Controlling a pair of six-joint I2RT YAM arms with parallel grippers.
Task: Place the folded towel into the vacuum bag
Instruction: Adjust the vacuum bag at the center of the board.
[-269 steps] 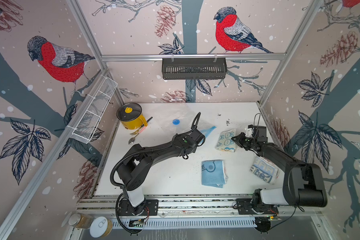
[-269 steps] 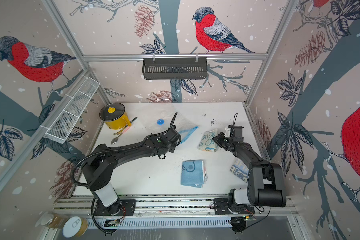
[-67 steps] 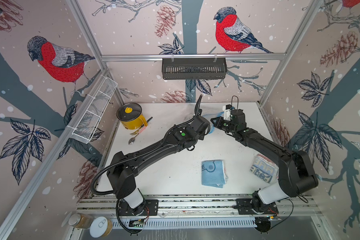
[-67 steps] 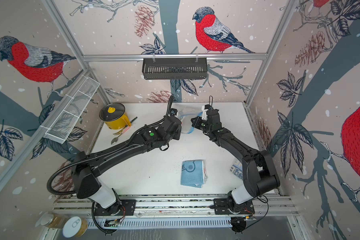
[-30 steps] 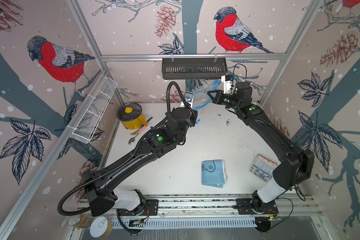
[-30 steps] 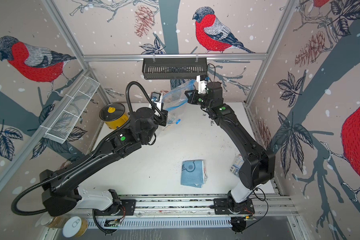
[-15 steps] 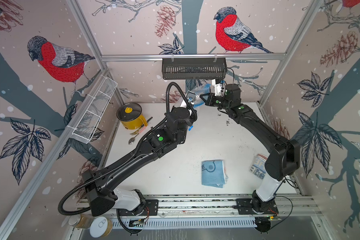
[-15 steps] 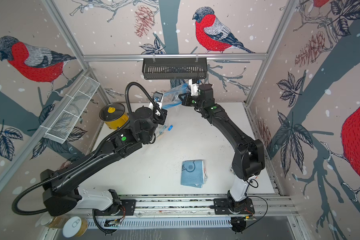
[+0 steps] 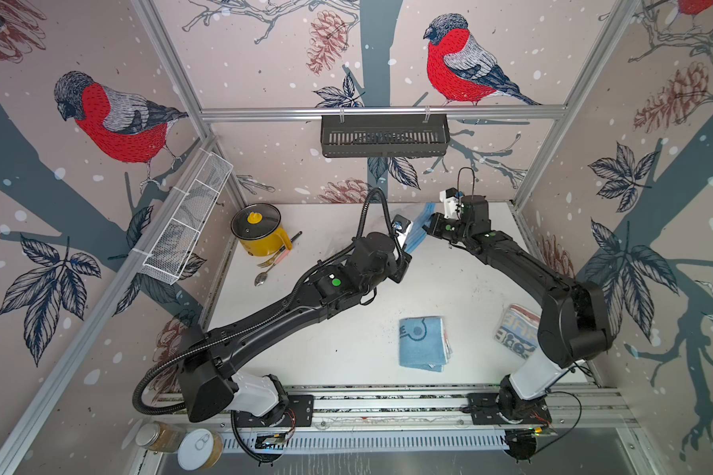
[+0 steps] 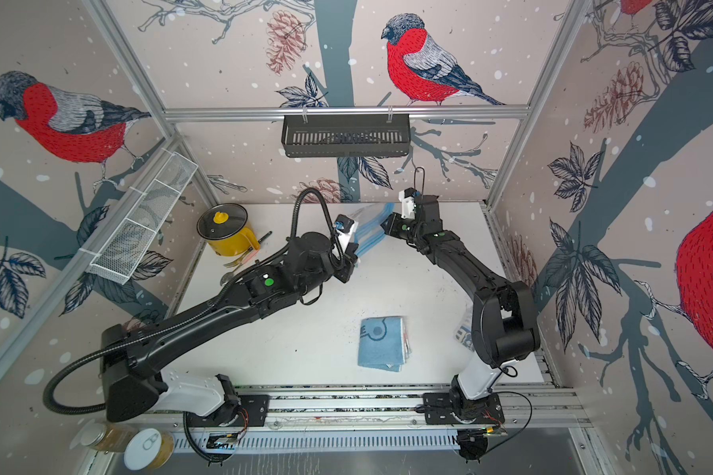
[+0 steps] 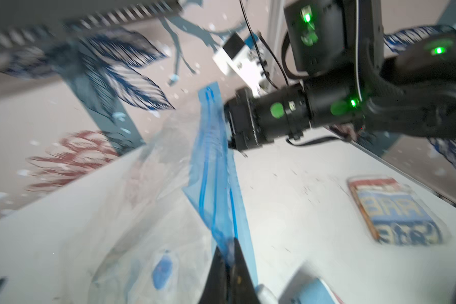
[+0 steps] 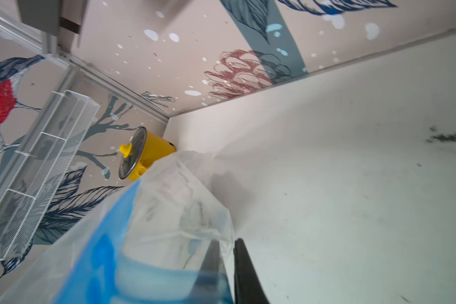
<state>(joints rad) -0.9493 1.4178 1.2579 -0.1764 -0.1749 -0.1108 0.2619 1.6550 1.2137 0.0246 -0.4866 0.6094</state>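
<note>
Holding the vacuum bag (image 9: 420,230) up over the rear of the surface (image 9: 346,353): left end effector (image 11: 231,252) clamped on its blue zip strip, right end effector (image 12: 227,242) narrow, bag film between. Blue folded towel (image 9: 422,343) lies near the front, well apart.

A clear, crinkled vacuum bag (image 12: 174,200) with a blue zip strip (image 12: 98,252) is seen close up. Its thin film is caught between the two dark, nearly closed fingers of the right gripper (image 12: 226,243). Beyond it, a lidded yellow pot (image 12: 153,150) is set in the white table (image 12: 353,197) corner, near a wall-hung white wire basket (image 12: 37,171).
</note>
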